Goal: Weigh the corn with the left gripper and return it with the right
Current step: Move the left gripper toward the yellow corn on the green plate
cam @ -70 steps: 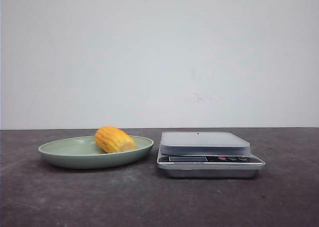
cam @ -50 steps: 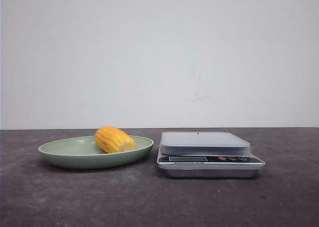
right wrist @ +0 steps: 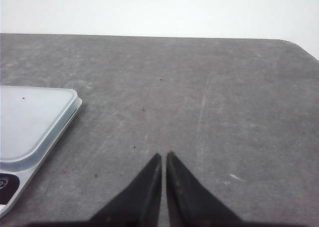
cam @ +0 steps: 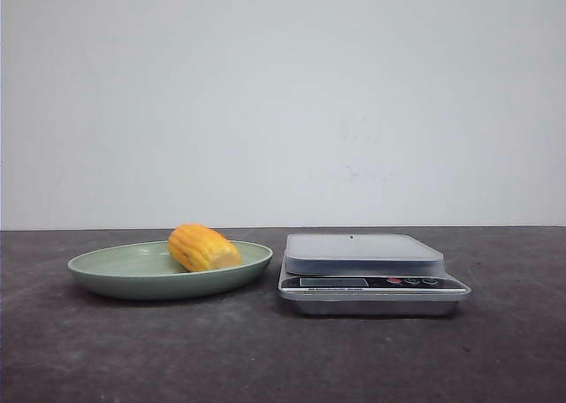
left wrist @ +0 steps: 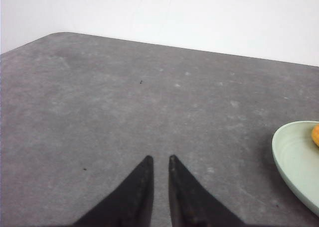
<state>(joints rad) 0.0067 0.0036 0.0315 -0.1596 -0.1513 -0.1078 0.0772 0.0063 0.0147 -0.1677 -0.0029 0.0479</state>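
The corn (cam: 203, 247), a short yellow-orange cob piece, lies on its side on the right part of a pale green plate (cam: 106, 270), left of centre on the table. A silver kitchen scale (cam: 371, 284) with a grey platform stands just right of the plate. Neither gripper shows in the front view. My left gripper (left wrist: 160, 160) is over bare table left of the plate (left wrist: 294, 157), empty, its fingers a narrow gap apart. A sliver of the corn (left wrist: 316, 135) shows at that view's edge. My right gripper (right wrist: 164, 155) is shut and empty over bare table right of the scale (right wrist: 30, 122).
The table is dark grey and ends at a white wall behind. Its rounded far corners show in both wrist views. The scale's display and buttons (cam: 411, 282) face the front.
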